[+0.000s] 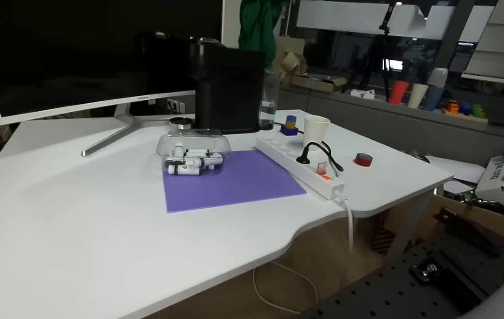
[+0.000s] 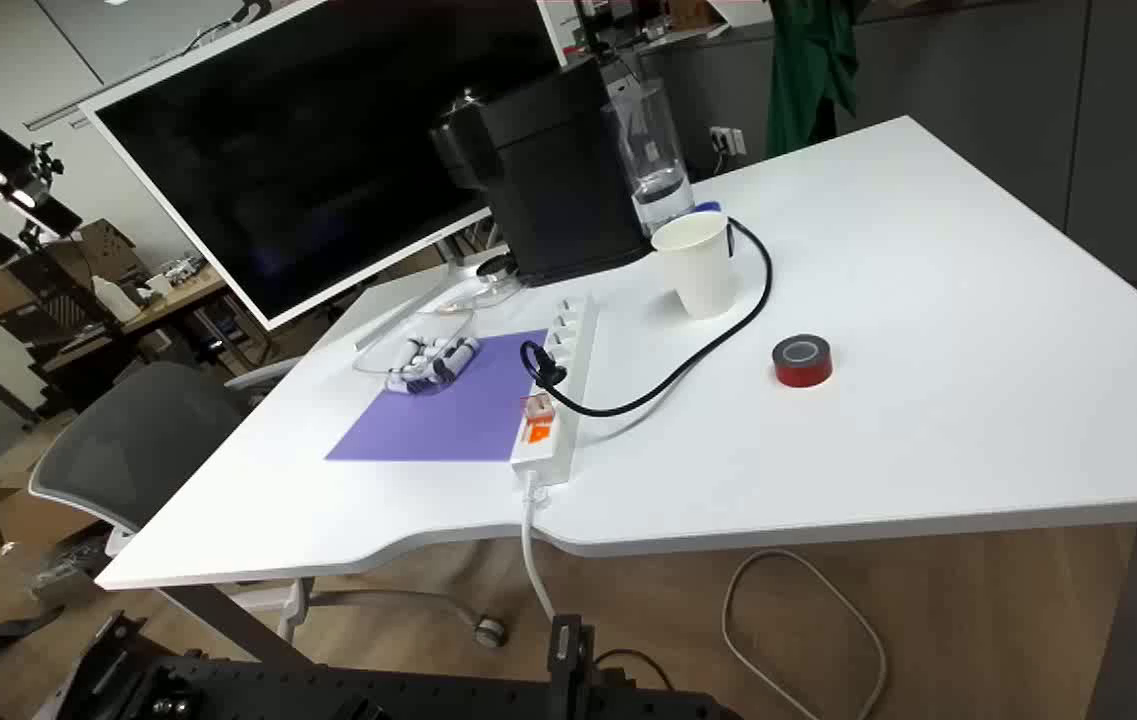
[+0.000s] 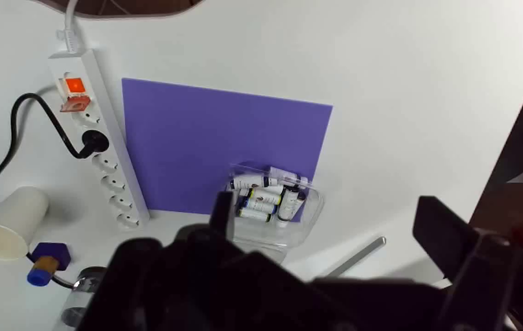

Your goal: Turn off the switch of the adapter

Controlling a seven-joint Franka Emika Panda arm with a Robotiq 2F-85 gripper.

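The adapter, a long white power strip, lies on the white table beside a purple mat in both exterior views (image 1: 307, 176) (image 2: 583, 360) and in the wrist view (image 3: 125, 172). Its red-orange switch (image 3: 75, 85) sits at the corded end and also shows in both exterior views (image 1: 326, 177) (image 2: 538, 433). A clear reddish flap (image 3: 76, 104) beside the switch stands raised. A black plug (image 3: 95, 141) is in one socket. My gripper (image 3: 324, 204) is open and empty, above the table and well to the right of the switch in the wrist view. Of the exterior views, only the second shows the gripper.
A clear box of small tubes (image 3: 266, 232) rests partly on the purple mat (image 3: 215, 133). A paper cup (image 3: 10, 223) and looped black cable (image 3: 14, 133) lie beside the strip. A red tape roll (image 2: 801, 362), a black machine (image 1: 232, 88) and a monitor (image 1: 79, 48) share the table.
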